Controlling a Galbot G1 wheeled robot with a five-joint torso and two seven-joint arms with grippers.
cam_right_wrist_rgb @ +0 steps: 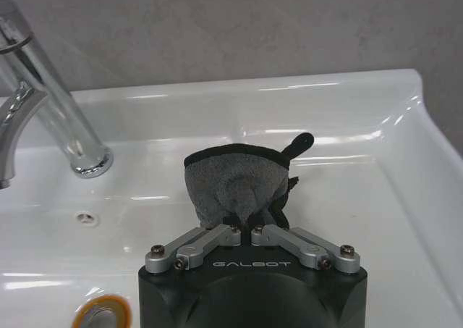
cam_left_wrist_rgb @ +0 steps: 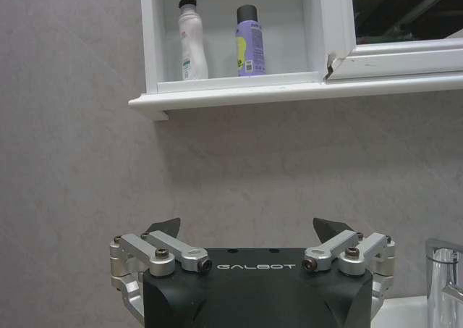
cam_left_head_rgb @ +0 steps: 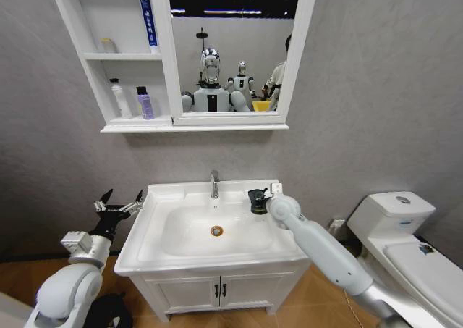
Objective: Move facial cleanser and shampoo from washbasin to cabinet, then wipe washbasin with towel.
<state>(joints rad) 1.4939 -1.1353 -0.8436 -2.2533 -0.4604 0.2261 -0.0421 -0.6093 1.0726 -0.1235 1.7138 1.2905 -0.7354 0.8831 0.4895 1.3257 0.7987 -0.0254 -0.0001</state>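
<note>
Right gripper (cam_right_wrist_rgb: 247, 230) jaws pinched on bunched dark grey towel (cam_right_wrist_rgb: 235, 183) over washbasin (cam_right_wrist_rgb: 347, 118) rear ledge, beside the tap (cam_right_wrist_rgb: 54, 111). Left gripper (cam_left_wrist_rgb: 249, 237) jaws spread wide, empty. Facial cleanser (cam_left_wrist_rgb: 192, 40), shampoo (cam_left_wrist_rgb: 249, 40) upright on cabinet (cam_left_wrist_rgb: 239, 89) bottom shelf.

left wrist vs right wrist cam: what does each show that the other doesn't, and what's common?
Left wrist alone: the open left gripper facing the wall below the cabinet, whose lowest shelf holds the facial cleanser and the shampoo side by side.
Right wrist alone: the right gripper shut on the towel above the washbasin deck, plus the drain.
Both: the chrome tap and the grey wall.
</note>
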